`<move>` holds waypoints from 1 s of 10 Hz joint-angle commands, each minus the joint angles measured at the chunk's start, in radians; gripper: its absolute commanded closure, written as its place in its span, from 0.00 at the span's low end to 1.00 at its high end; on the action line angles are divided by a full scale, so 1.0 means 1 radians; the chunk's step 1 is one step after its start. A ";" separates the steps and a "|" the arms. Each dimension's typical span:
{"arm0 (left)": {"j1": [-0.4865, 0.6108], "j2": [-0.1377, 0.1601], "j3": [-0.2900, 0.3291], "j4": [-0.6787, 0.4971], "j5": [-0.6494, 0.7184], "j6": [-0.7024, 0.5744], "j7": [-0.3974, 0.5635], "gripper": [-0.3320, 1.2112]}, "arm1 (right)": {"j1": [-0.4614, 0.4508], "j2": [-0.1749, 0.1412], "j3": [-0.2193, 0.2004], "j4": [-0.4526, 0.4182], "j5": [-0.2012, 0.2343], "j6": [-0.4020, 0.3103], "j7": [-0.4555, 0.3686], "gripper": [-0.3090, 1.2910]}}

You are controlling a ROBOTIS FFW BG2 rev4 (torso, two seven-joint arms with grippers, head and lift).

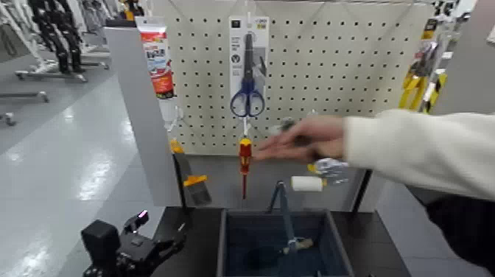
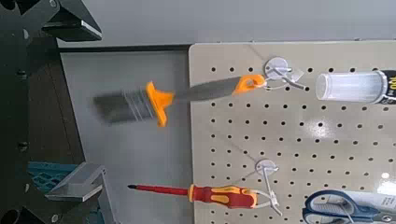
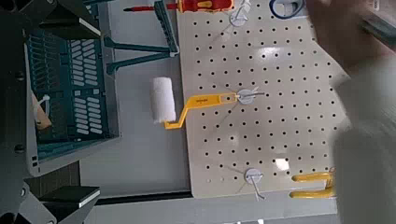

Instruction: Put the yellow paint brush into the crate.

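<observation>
The yellow paint brush [image 1: 196,188], a wide grey bristle block under an orange-yellow band, hangs from a hook on the cream perforated board [image 1: 324,74], outside the crate [image 1: 333,236]. That crate is dark blue-grey plastic with slatted walls; inside lies a small tan piece, perhaps wooden. The left claw [image 1: 159,248] stands apart, near the surface [image 1: 368,243]. The right claw [image 3: 67,113] is also apart, beside the crate. A hand [image 1: 306,138] in a fuzzy cream sleeve reaches by the red-and-yellow screwdriver [image 1: 245,158].
</observation>
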 commanded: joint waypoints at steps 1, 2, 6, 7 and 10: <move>-0.059 0.018 0.043 0.001 -0.002 0.073 -0.061 0.32 | -0.001 0.000 0.000 0.000 0.000 0.000 0.000 0.27; -0.077 0.029 0.050 0.004 -0.002 0.079 -0.071 0.32 | -0.004 -0.002 0.002 0.002 -0.002 0.000 0.000 0.27; -0.159 0.072 0.067 0.029 -0.011 0.142 -0.150 0.32 | -0.009 -0.005 0.006 0.006 -0.005 -0.002 0.000 0.27; -0.186 0.078 0.070 0.052 -0.008 0.159 -0.183 0.32 | -0.009 -0.005 0.008 0.008 -0.005 -0.002 0.000 0.27; -0.263 0.110 0.053 0.130 -0.002 0.177 -0.245 0.32 | -0.010 -0.005 0.008 0.008 -0.006 -0.002 0.000 0.27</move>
